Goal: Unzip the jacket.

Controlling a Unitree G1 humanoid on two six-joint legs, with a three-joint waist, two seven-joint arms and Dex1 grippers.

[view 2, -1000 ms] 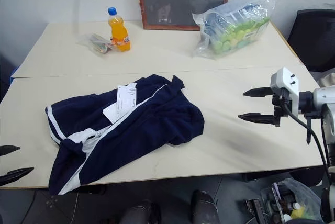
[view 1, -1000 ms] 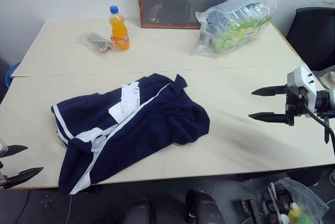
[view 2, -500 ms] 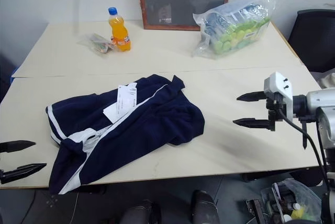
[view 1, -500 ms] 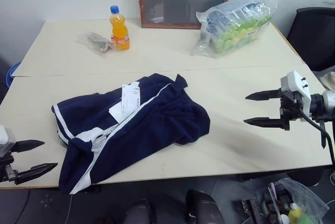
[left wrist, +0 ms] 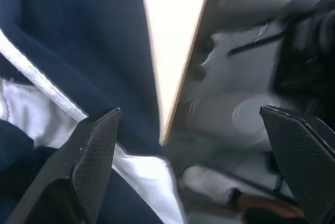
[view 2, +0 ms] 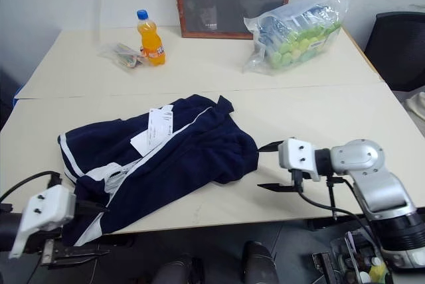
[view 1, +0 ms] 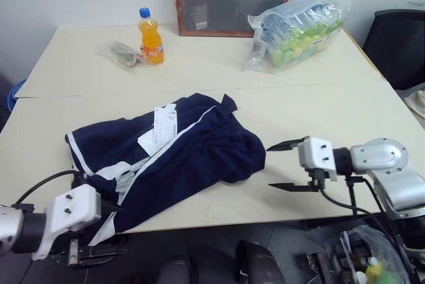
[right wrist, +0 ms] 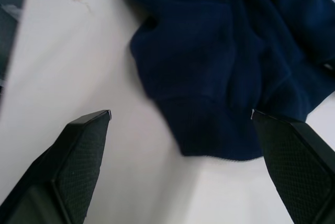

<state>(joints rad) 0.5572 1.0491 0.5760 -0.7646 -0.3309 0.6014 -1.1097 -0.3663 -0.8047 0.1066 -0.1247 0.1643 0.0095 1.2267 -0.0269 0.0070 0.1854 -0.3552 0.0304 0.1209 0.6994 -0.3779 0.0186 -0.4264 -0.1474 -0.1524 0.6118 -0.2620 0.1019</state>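
Orange bottle [view 1: 151, 35] and bagged goods [view 1: 299, 28] well behind jacket [view 1: 179, 158].

Navy jacket [view 1: 179, 158] with white stripes, orange bottle [view 1: 151, 37] with blue cap, cream table [view 1: 319, 115]

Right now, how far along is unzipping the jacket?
Nothing is done yet: the jacket lies bunched on the table, untouched. In hand: the open left claw sits by its near corner, the open right claw beside its right edge. Gripping and unzipping remain.
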